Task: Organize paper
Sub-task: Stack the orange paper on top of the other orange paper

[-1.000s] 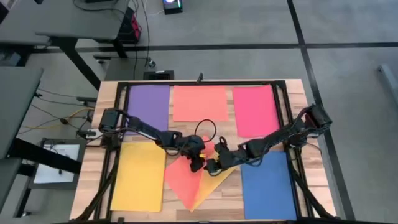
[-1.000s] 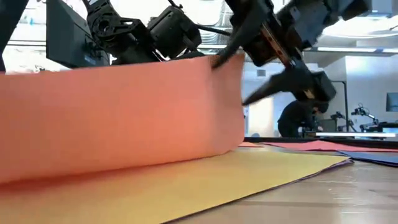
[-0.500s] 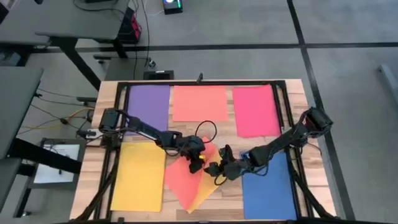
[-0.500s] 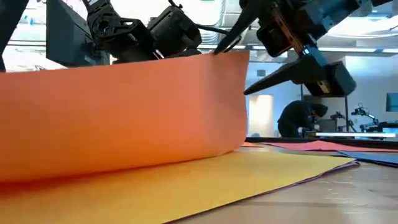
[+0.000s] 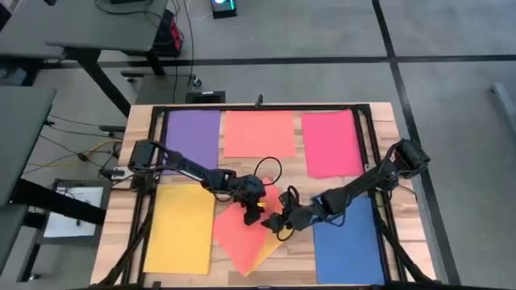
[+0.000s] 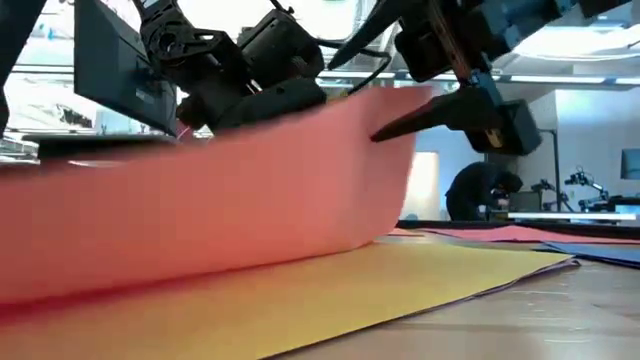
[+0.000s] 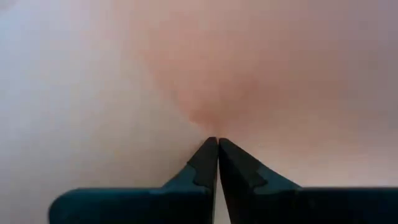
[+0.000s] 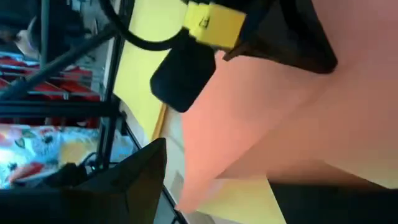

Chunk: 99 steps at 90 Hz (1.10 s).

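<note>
my left pincer (image 5: 256, 214) stays pinched on the thin salmon-orange sheet of paper (image 5: 236, 234) at the middle of the wooden table (image 5: 142, 129); the left wrist view shows the jaws pressed together with the sheet between them. since a moment ago my right pincer (image 5: 276, 225) has slid in closer to the left one, and in the low view the raised edge of the sheet has sagged and curled lower. its fingers look spread about that edge, not yet clamped on it. the sheet is half lifted, its lower part resting askew on a loose yellow sheet (image 5: 272, 244). five more sheets lie flat around: purple (image 5: 193, 134), orange (image 5: 260, 133), pink-red (image 5: 331, 142), yellow (image 5: 179, 229) and blue (image 5: 348, 245). i judge the handover is near but unfinished, so the salmon sheet still has no place.
</note>
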Available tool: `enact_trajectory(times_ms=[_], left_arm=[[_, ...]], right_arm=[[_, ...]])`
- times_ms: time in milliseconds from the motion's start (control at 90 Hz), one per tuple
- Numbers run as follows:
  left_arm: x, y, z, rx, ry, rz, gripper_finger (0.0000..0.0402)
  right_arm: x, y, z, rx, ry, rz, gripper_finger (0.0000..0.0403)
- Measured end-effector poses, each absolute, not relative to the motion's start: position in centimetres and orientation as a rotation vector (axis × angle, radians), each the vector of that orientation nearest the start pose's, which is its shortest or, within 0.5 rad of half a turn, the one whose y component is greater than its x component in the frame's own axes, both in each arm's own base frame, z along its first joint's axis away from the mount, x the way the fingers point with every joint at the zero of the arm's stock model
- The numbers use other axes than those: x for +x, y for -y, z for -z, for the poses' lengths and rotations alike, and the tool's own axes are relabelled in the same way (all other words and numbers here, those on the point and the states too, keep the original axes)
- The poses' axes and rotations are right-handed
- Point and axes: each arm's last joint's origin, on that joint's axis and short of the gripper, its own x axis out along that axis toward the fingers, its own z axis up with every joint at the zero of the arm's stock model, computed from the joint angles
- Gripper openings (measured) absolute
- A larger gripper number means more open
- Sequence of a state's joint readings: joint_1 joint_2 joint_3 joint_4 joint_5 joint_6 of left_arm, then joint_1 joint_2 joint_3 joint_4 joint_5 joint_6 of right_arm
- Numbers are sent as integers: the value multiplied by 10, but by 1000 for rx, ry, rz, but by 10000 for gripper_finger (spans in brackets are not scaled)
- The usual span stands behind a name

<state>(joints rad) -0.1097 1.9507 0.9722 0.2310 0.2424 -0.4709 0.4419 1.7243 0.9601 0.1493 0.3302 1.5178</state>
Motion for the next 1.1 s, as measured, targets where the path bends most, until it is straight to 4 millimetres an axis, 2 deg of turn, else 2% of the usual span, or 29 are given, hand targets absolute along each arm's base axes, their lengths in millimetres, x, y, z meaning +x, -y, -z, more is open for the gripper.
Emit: enact_trajectory(times_ms=[278, 511, 633, 756, 789, 833, 967, 1100], left_arm=[[372, 48, -114, -494, -816, 154, 0], [372, 48, -114, -494, -816, 154, 0], [372, 48, -114, -488, -815, 157, 0], [370, 48, -118, -446, -818, 187, 0], [369, 48, -121, -436, -820, 192, 0], [367, 48, -128, -422, -818, 198, 0], [356, 44, -159, -355, -795, 224, 0], [335, 33, -196, -273, -798, 235, 0]], right_arm=[[314, -135, -168, 1345, -510, 647, 249], [309, -132, -164, 1332, -533, 716, 237], [310, -130, -164, 1272, -556, 689, 174], [310, -131, -164, 1185, -584, 653, 60], [310, -131, -164, 1157, -593, 641, 31], [310, -131, -164, 1126, -605, 627, 15], [310, -129, -166, 1081, -639, 590, 3], [312, -121, -174, 1062, -673, 535, 0]])
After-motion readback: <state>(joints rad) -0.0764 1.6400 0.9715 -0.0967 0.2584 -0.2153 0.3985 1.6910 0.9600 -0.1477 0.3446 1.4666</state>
